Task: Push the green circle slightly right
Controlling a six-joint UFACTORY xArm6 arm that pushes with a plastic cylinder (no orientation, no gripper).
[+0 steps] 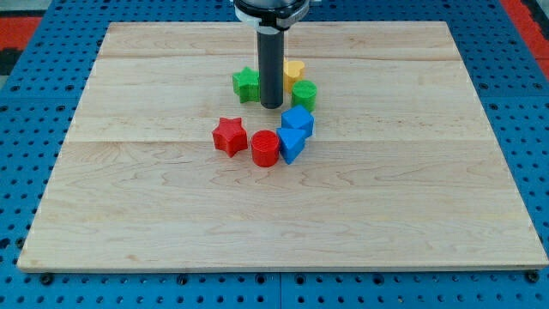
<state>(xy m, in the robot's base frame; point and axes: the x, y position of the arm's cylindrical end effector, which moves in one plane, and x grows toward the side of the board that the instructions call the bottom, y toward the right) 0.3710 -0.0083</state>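
Note:
The green circle (304,93) sits on the wooden board (154,206), just right of my tip (271,106) and close to it. My dark rod stands upright between the green circle and a green star (246,84) on its left. A yellow block (293,70) lies right behind the green circle, partly hidden by the rod. Just below the green circle lie two blue blocks (298,121) (290,144).
A red star (230,136) and a red cylinder (265,148) lie below my tip, left of the blue blocks. The board rests on a blue pegboard surface (26,172).

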